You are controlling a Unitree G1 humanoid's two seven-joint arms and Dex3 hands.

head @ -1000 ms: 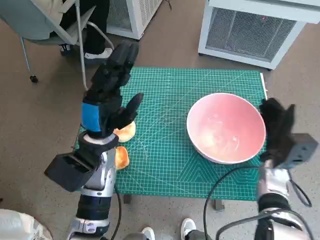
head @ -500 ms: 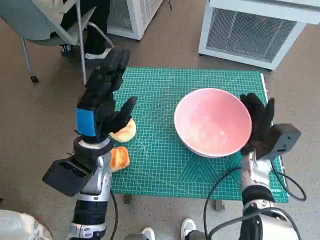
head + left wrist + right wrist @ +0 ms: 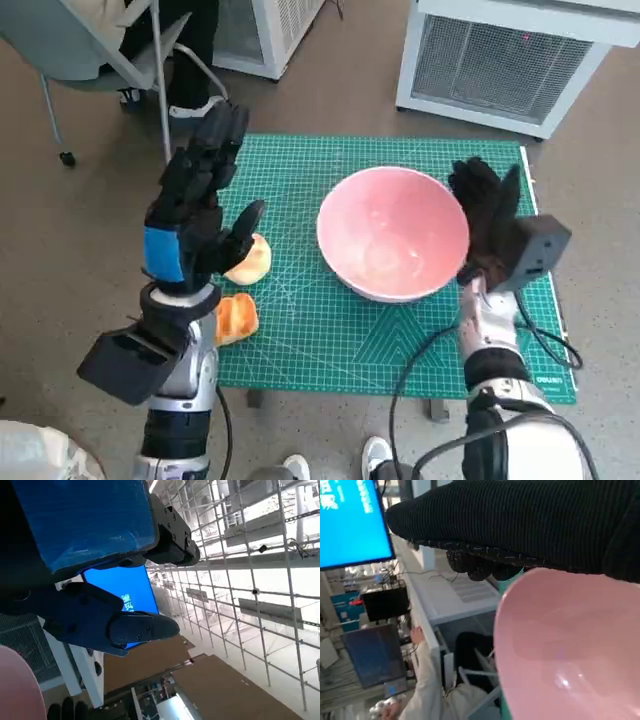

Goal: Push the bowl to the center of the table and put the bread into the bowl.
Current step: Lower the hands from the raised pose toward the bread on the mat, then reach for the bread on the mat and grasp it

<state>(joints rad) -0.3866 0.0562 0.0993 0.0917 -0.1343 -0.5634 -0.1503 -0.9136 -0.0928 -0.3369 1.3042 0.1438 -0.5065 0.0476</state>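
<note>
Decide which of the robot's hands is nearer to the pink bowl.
Right. The right hand rests against the pink bowl at its rim; the left hand is raised well apart, over the bread.

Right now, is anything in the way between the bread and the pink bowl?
Nothing visible. Only bare green mat lies between the two bread pieces and the pink bowl. The left hand hovers above the bread, holding nothing.

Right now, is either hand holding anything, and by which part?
Nothing is held. The right hand lies flat against the pink bowl at its outer rim, pushing rather than gripping; the left hand is raised, fingers spread, empty.
</note>
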